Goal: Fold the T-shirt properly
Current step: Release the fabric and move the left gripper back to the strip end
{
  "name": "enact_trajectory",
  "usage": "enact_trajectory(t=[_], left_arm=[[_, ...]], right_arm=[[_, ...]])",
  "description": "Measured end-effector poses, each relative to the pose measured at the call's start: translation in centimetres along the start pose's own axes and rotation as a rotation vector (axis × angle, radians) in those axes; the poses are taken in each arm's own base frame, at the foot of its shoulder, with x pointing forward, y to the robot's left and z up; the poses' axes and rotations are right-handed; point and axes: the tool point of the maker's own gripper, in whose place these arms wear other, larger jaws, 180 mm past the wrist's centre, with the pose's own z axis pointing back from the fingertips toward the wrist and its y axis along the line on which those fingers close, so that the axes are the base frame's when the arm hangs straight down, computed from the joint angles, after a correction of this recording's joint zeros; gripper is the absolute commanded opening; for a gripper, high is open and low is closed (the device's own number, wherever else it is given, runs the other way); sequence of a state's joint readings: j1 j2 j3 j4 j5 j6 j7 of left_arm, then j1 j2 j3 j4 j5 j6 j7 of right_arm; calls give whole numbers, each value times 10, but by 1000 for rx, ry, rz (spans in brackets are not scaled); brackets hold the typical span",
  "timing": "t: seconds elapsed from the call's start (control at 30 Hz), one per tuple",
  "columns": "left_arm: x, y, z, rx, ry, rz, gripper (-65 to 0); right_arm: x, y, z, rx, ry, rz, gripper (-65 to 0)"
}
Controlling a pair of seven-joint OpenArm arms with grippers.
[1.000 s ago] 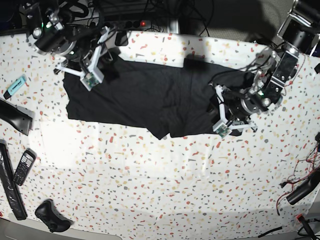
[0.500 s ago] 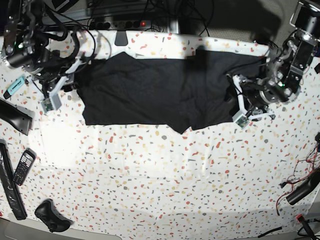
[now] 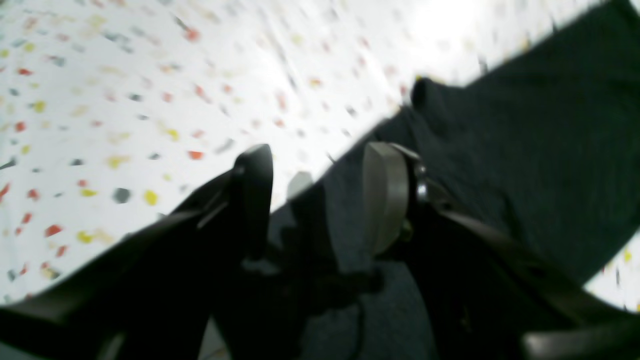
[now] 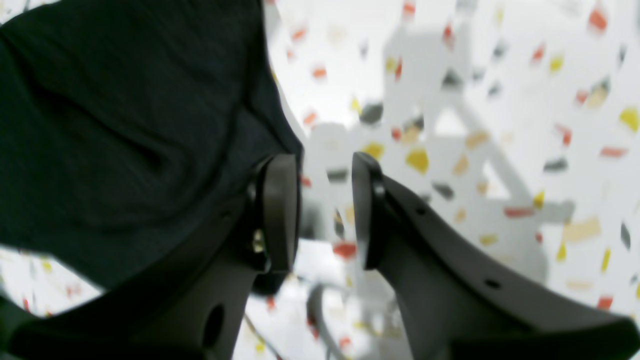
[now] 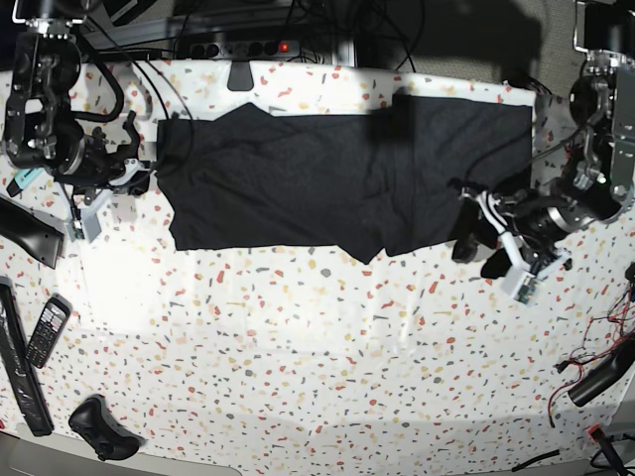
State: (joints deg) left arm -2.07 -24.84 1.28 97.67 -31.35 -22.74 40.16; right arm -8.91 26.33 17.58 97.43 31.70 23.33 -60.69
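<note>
The black T-shirt (image 5: 337, 174) lies spread flat across the far half of the speckled table, plain side up. My left gripper (image 5: 477, 254) hovers by its lower right corner. In the left wrist view that gripper (image 3: 317, 197) is open, with the T-shirt (image 3: 525, 150) under and beyond its right finger and nothing gripped. My right gripper (image 5: 147, 174) sits at the shirt's left edge. In the right wrist view it (image 4: 325, 210) is open over bare tabletop, the T-shirt (image 4: 125, 125) just beside its left finger.
A teal marker (image 5: 24, 179), a black bar (image 5: 30, 233), a phone (image 5: 47, 332) and a black controller (image 5: 99, 428) lie along the left edge. A power strip (image 5: 258, 47) and cables are at the back. Red wires (image 5: 600, 342) trail at the right edge.
Both arms have drawn apart and the shirt has gone from bunched to stretched flat. The right gripper's jaws have widened off the cloth. The left gripper has risen to beside the lower right corner.
</note>
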Motion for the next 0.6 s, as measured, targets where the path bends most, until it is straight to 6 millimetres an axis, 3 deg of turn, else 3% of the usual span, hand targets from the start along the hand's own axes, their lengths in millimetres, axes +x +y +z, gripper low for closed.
enact_trajectory(t=[0.17,0.27,0.33,0.6], left_arm=[[-5,31,20,98,-57,84,-371],[-12,55,38,172,-89,134,-371],[-16,59,46,171,-100,159,-371],[-38,60,55,186,-58,187,-371]], right_arm=[[10,-7,-11,38,10,-71,-459],[-4,-17,-23,42,98,-132,-460],[-9,-20,-28,60,148,-168,-460],[1,18,-35,274,150,-180,-460]])
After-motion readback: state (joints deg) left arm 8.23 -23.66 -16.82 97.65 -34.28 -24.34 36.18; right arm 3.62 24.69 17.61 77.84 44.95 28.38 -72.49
